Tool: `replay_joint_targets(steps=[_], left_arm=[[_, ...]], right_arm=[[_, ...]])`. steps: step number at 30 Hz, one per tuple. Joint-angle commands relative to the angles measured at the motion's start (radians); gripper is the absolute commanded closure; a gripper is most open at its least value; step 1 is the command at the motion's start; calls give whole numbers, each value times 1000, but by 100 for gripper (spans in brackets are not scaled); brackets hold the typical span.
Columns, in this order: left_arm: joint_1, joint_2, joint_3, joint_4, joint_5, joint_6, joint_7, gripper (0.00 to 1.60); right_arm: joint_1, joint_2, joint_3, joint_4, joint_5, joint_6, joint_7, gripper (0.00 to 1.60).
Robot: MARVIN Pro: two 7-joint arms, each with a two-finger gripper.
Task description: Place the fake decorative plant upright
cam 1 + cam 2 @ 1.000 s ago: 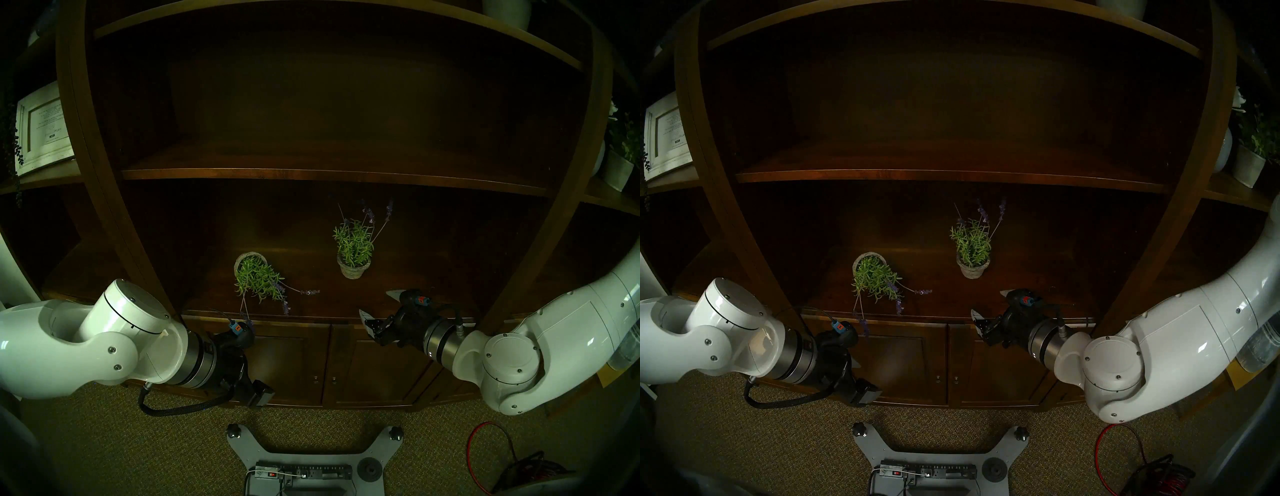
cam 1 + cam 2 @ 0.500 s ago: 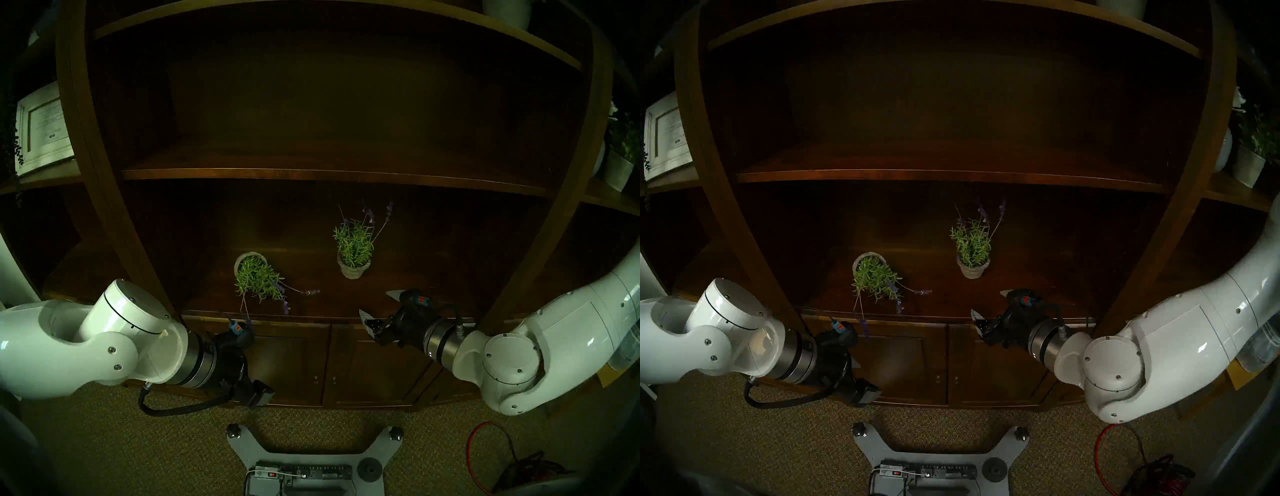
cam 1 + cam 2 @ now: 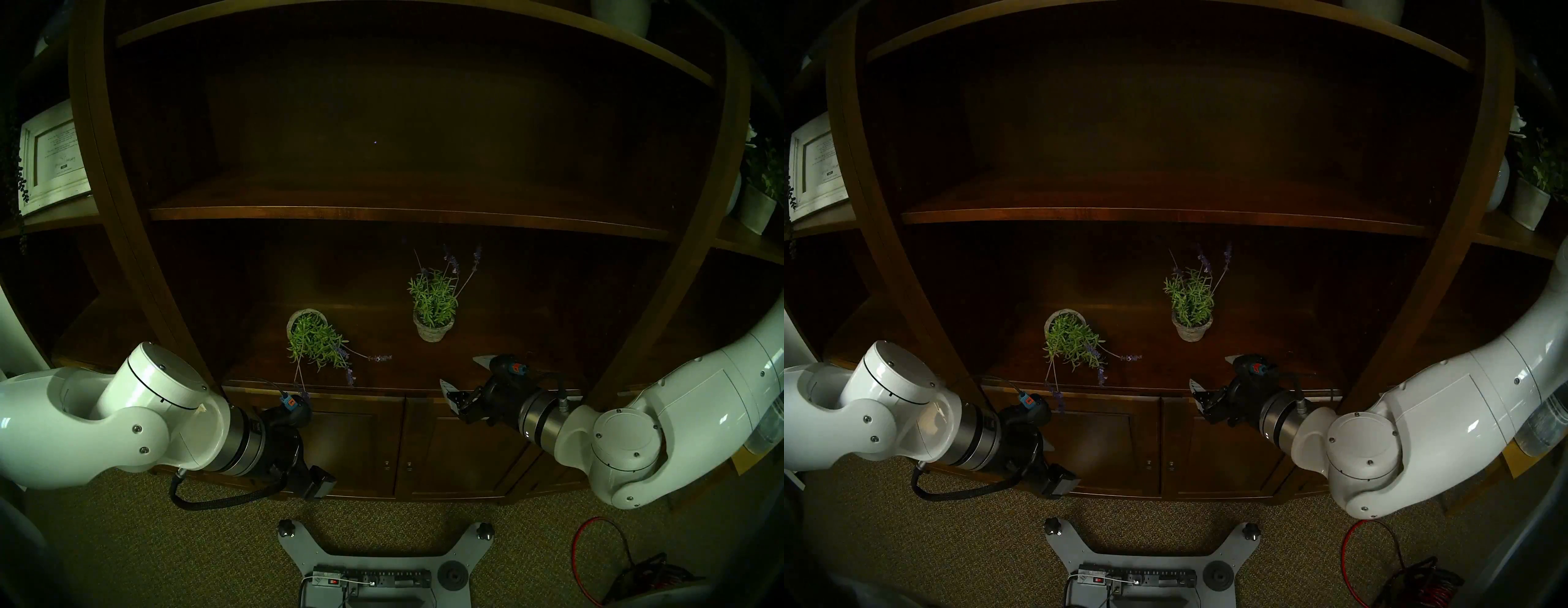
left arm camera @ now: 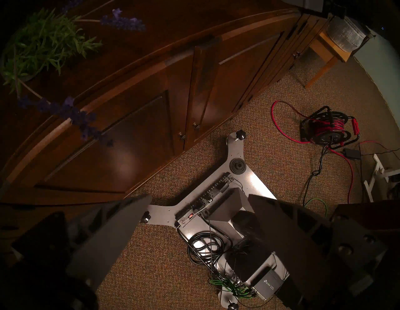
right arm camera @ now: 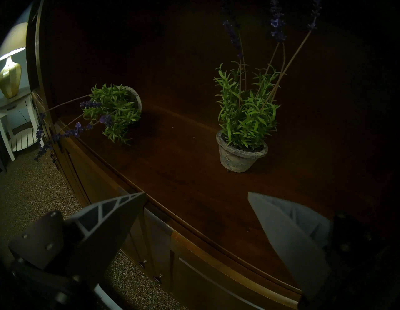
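R gripper [image 5: 197, 194] jaws wide apart, empty, at shelf [image 5: 194, 173] front edge. L gripper [image 4: 199, 197] also wide open, empty, over carpet [image 4: 162, 270]. Tipped plant [image 3: 316, 339] lies on its side, shelf left; upright plant [image 3: 433, 310] stands to its right, apart.
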Motion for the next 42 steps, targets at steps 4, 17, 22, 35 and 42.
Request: replay_joint_targets(steps=[4,17,22,35,42], left_arm=[[-20,-2,-46,-3,-58,16,-31,0],[-44,-2,-128,18,-135,27,-61,0],[-48,-2,-153,54,-147,-32,-71,0],[-55,-2,-203,103,-165,-87,-78,0],[-64,-37,-204,141,-151,-98,-18,0]], right_arm=[[13,-1,15,0,-10,-9,1,0],[14,-2,15,0,-9,-9,1,0],[14,-2,15,0,-9,-8,1,0],[14,-2,15,0,-10,-9,1,0],[14,-2,15,0,-9,-9,1,0]])
